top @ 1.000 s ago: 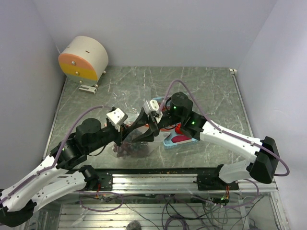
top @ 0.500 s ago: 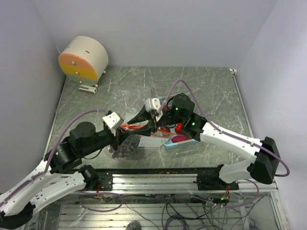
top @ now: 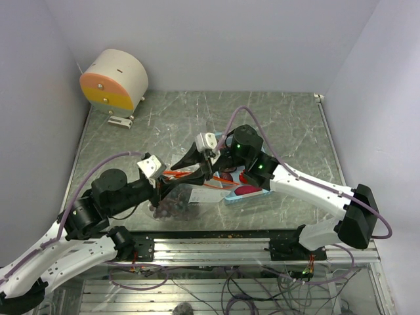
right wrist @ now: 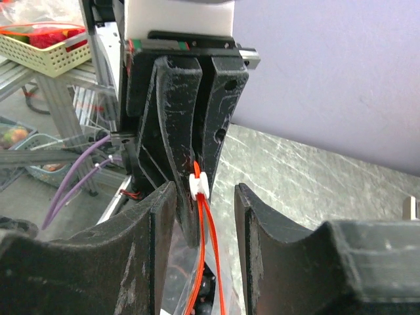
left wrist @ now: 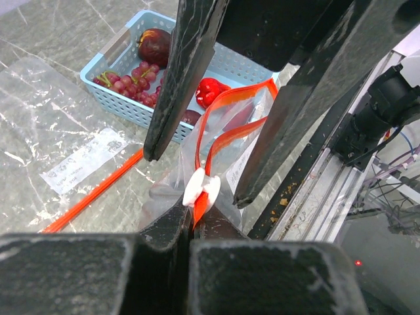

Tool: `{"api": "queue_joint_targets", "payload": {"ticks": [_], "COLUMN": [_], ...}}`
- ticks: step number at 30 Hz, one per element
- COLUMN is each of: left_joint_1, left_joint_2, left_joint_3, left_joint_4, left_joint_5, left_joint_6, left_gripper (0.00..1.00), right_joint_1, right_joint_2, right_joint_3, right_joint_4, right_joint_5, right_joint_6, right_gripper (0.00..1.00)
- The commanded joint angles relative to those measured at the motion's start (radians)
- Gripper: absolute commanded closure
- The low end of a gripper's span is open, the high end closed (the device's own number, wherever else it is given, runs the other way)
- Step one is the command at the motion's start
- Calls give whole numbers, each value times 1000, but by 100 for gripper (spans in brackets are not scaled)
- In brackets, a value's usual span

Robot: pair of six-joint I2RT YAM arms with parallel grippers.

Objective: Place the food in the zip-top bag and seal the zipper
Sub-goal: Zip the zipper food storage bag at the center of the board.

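Top view: L gripper [top: 176,186] clenched on end of zipper [top: 213,184], holding zip-top bag [top: 197,193] up off table [top: 275,118]. R gripper [top: 199,172] right against it, jaws apart. Some food [top: 167,205] dark inside bag, hanging low. More lying in blue tray [top: 231,196] just beside.

L wrist: pinch sits just under white slider [left wrist: 201,186]. Strip loops open beyond it, so mouth unsealed. Grapes + round fruit visible in tray.

R wrist: jaws straddling slider and both strands, no contact visible yet.

To do well: centre R pads on slider, clamp firm, keep L pinch fixed as anchor, draw straight along strip w/ tension so no film bunches in. Risk: sealing w/ tray food left out.
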Motion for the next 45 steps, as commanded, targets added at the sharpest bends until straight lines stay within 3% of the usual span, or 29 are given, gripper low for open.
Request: {"api": "queue_joint_targets", "payload": {"ticks": [1,16,26,45], "left_joint_1": [-5,-6,-5,-4], "left_joint_2": [-29,-46,-56,-133], "left_joint_3": [2,5,14,101], "left_joint_4": [50,35,28,-68], "left_joint_5": [17,13,-1,-140], "left_joint_6": [-2,7,6,19], "left_gripper": [93,93,93,93], "right_joint_1": [-1,-2,-6,-125], "right_joint_2": [20,77,90,29], "right_joint_3": [52,100,114,41], "right_joint_4": [27,-26,-72,-289], "right_joint_5": [-51,-108,-101,-110], "right_joint_6": [8,-3,-10,-145], "right_gripper": [60,74,99,100]}}
